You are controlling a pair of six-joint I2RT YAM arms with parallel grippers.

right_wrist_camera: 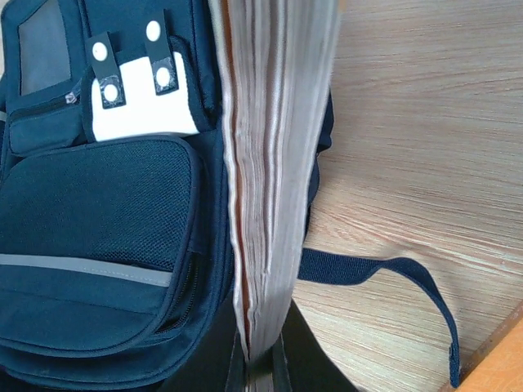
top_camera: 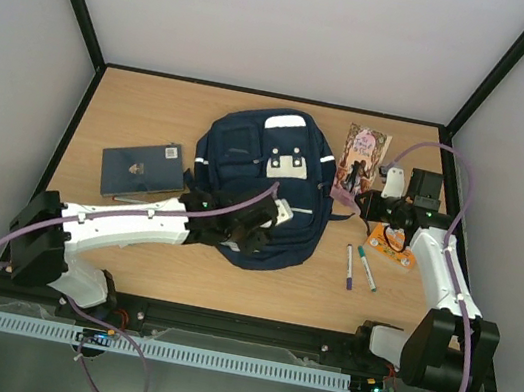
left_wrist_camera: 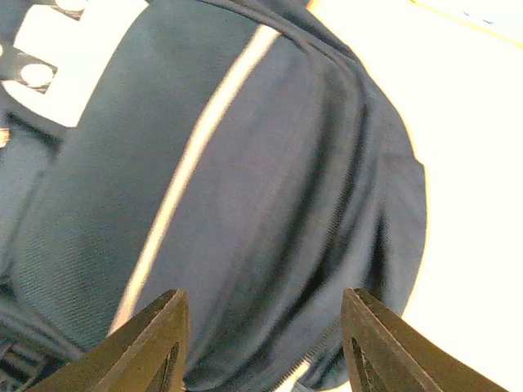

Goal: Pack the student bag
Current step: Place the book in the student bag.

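Closest to the right wrist lens is the page edge of the paperback book (right_wrist_camera: 261, 163), standing on end, with the right gripper (top_camera: 366, 204) closed on its lower end. The fingers barely show there, so I'm judging the pinch as shallow. The student bag (top_camera: 260, 180) lies flat, front up, in the middle of the table (top_camera: 157, 101), just left of the book. My left gripper (left_wrist_camera: 261, 296) hovers over its lower front pocket with jaws apart, holding nothing.

What worries me is that I can't see an open mouth on the bag. If I push the book in now, it could meet closed fabric and shove the unheld bag sideways. The pages could splay and twist out of the pinch. The loose strap (right_wrist_camera: 384, 273) might also snag the book.
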